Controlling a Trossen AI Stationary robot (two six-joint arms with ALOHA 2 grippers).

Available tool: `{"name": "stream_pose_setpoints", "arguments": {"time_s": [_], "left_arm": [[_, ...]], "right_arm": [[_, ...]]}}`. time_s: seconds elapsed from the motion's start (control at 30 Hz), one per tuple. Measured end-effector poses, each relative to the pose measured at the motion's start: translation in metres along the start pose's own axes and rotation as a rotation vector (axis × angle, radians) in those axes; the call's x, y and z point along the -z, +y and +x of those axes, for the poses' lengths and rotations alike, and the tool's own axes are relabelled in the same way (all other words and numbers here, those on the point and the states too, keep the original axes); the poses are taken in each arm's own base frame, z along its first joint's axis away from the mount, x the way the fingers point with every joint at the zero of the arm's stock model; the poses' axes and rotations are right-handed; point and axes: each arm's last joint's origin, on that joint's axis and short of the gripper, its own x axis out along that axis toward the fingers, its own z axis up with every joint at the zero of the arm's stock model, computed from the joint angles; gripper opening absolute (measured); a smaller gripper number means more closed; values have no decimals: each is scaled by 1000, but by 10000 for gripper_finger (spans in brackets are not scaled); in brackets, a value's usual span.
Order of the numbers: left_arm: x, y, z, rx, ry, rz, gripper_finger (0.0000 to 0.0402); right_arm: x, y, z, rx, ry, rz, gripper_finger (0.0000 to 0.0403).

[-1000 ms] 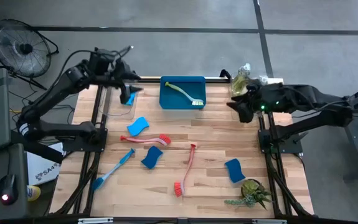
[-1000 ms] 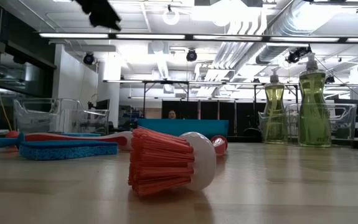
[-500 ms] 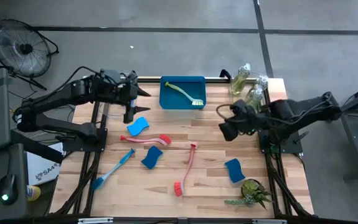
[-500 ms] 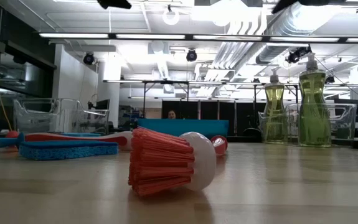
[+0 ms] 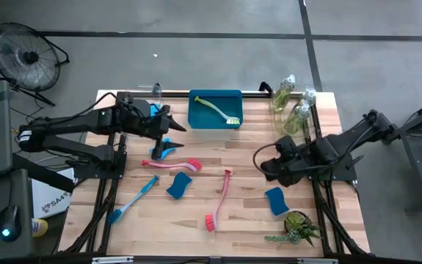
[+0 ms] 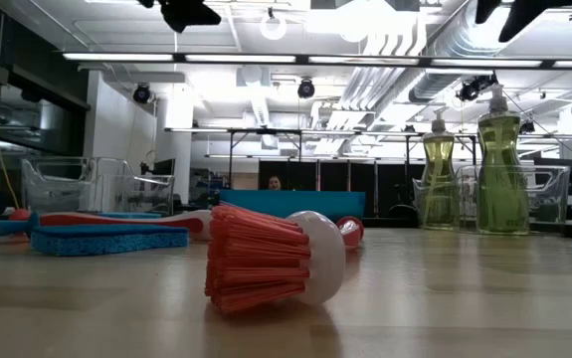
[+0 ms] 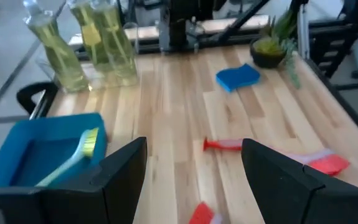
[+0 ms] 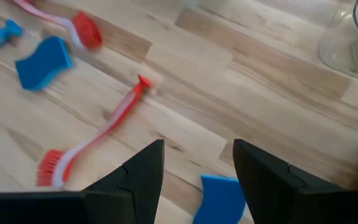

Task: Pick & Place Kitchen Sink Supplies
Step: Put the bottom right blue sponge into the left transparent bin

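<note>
- Wooden slats of the work table (image 5: pixel 255 150) fill the high view, a black fan (image 5: pixel 20 55) standing on the grey floor beyond its far-left corner
- Left gripper (image 5: pixel 175 127) hangs over the far-left part of the table just beside the blue tray (image 5: pixel 196 121); in its wrist view both fingers (image 7: pixel 122 171) stand well apart with nothing between them
- Right gripper (image 5: pixel 263 163) reaches over the right half of the table, just above a blue sponge (image 5: pixel 276 200); its fingers (image 8: pixel 144 171) are parted and hold nothing
- Yellow-green dish brush (image 5: pixel 218 110) lies inside the blue tray at the far edge
- Two clear bottles of yellow-green liquid (image 5: pixel 293 106) stand at the far-right corner, upright in the low view
- Pink-red dish brush (image 5: pixel 174 164) lies left of centre, a second blue sponge (image 5: pixel 164 149) just beyond it, partly under the left arm
- Another pink-red brush (image 5: pixel 220 199) lies near the middle, bristle head toward the near edge, filling the low view
- Third blue sponge (image 5: pixel 179 185) sits between the two red brushes
- Blue dish brush (image 5: pixel 131 199) lies at the near left
- Small spiky green plant (image 5: pixel 299 226) sits at the near-right corner, close to the first sponge
</note>
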Motion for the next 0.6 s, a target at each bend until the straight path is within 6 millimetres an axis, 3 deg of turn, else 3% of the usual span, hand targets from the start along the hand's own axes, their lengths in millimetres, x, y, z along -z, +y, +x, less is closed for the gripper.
{"name": "stream_pose_setpoints", "arguments": {"time_s": [0.3,0.47,0.6], "left_arm": [[20,-5,2,4,-98,-91,254],[27,-18,7,26,-151,-104,254],[22,-29,9,54,-245,-96,254]], "right_arm": [[19,13,16,-3,11,-53,185],[37,17,54,-140,43,-69,185],[49,8,79,-126,92,-49,185]]}}
